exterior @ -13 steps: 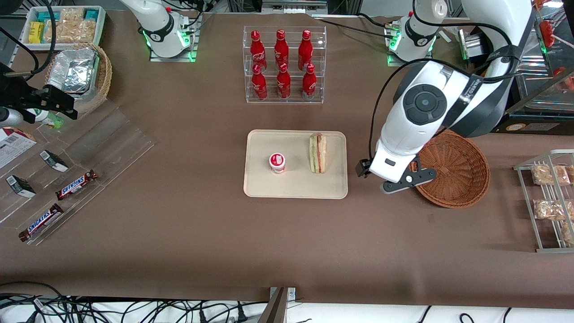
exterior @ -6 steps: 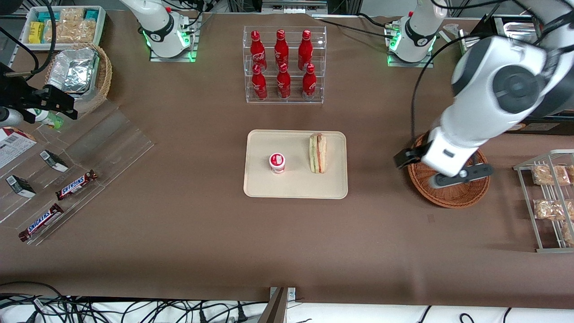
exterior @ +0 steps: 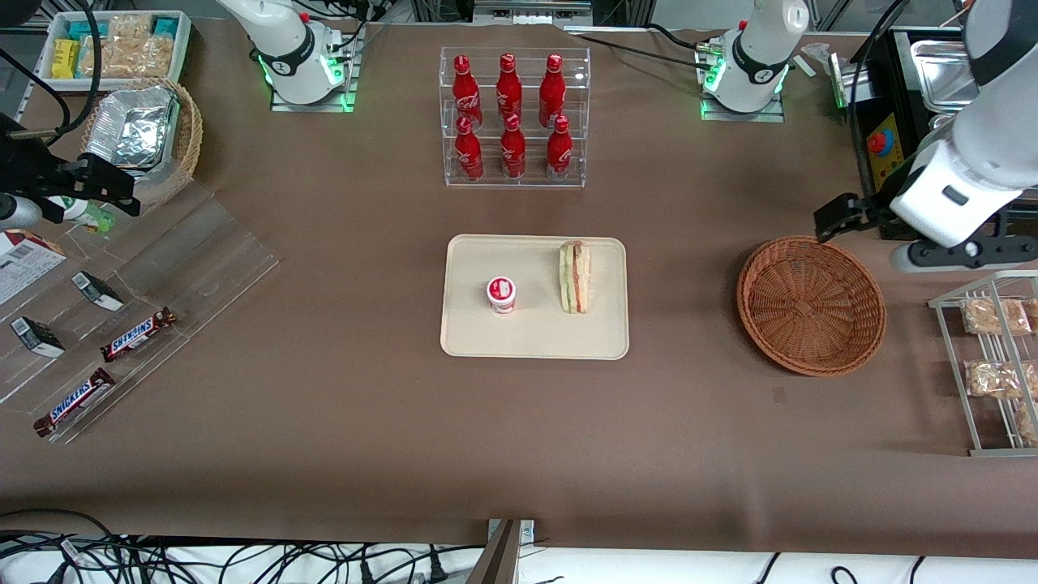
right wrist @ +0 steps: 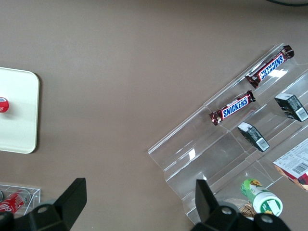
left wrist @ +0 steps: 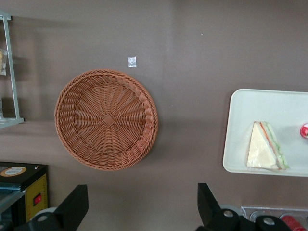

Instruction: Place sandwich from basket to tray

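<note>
Nothing is being held by the wide-open claw (left wrist: 139, 211), raised beside the basket (exterior: 811, 304); the sandwich (exterior: 575, 276) is being carried by the tray (exterior: 535, 341).

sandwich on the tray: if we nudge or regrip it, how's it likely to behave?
The sandwich stands on a narrow edge on the tray, so a side push would probably tip it. Soft bread likely squashes under a firm pinch. Its clear wrap may be slippery. The open hand is up above the empty basket.
</note>
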Robot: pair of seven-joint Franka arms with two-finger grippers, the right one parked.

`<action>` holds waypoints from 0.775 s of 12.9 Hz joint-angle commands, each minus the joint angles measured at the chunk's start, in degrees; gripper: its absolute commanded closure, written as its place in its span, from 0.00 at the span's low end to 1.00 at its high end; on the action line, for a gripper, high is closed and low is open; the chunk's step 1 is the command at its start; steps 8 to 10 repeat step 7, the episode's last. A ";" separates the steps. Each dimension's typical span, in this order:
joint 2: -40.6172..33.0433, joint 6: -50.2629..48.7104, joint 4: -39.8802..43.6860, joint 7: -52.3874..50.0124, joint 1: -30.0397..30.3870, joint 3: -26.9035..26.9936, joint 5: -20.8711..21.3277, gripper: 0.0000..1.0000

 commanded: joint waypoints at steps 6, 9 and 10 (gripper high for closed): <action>-3.07 0.56 -3.29 15.33 -3.09 6.31 -1.45 0.00; -3.07 0.65 -3.64 15.51 -3.10 6.41 -1.45 0.00; -3.07 0.65 -3.64 15.51 -3.10 6.41 -1.45 0.00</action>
